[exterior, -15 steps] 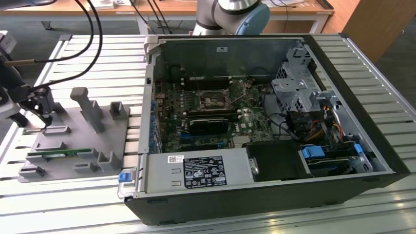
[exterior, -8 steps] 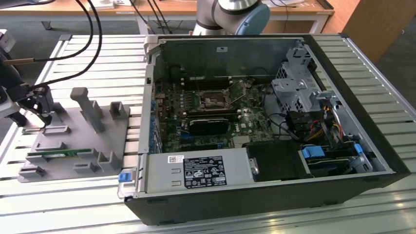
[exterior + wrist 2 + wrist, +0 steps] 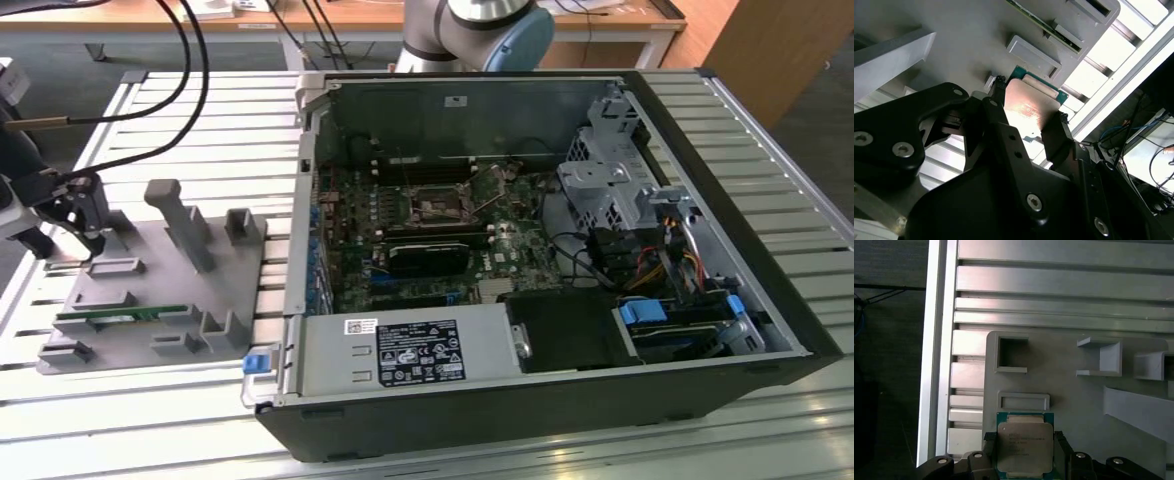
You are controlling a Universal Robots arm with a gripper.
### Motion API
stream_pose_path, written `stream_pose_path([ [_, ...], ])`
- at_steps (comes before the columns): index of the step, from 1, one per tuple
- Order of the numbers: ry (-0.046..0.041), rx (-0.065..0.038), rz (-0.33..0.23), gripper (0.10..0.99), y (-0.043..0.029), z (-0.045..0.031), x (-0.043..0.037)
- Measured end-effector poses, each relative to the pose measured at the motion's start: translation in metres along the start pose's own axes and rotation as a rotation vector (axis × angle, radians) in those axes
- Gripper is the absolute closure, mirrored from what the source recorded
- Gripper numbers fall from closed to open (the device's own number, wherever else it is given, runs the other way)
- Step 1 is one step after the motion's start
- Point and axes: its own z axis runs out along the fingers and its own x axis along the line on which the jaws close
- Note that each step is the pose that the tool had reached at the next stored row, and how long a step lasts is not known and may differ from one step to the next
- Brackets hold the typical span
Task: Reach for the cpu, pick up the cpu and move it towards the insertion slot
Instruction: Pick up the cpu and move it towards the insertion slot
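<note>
Exterior view is showing the gripper hanging at the exterior view's left over the grey tray. It is well apart from the insertion slot, which is sitting on the green board near the frame's centre, inside the open computer case. In both wrist views the fingers are pinching the cpu by two opposite edges. The chip is clearing the tray.

Judged risks:
- The grip is bearing on thin edges only, so a jolt or tilt could be letting the chip slip.
- The case wall is standing between tray and slot, so a low path could be striking it.
</note>
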Motion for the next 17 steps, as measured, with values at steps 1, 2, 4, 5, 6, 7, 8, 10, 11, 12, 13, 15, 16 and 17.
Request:
stream_pose_path([
  [1,0.0000,0.000,0.000,0.549,0.0000,-0.0003,0.0000],
  [2,0.0000,0.000,0.000,0.549,0.0000,-0.0005,0.0000],
  [4,0.0001,0.000,0.000,0.549,0.0000,-0.0011,0.0000],
  [5,0.0001,0.000,0.000,0.549,0.0000,-0.0014,0.0000],
  [6,0.0001,0.000,0.000,0.549,0.0000,-0.0017,0.0000],
  [7,0.0001,0.000,0.000,0.549,0.0001,-0.0020,0.0000],
  [8,0.0002,0.000,0.000,0.549,0.0001,-0.0025,0.0000],
  [10,0.0001,0.000,0.000,0.549,0.0001,-0.0033,0.0000],
  [11,-0.0001,0.000,0.000,0.549,0.0001,-0.0036,0.0000],
  [12,0.0000,0.000,0.000,0.549,0.0001,-0.0040,0.0000],
  [13,0.0001,0.000,0.000,0.549,0.0002,-0.0044,0.0000],
  [15,0.0001,0.001,0.000,0.549,0.0002,-0.0052,0.0000],
  [16,0.0001,0.001,0.000,0.549,0.0002,-0.0056,0.0000],
  [17,0.0001,0.001,0.000,0.549,0.0002,-0.0060,0.0000],
])
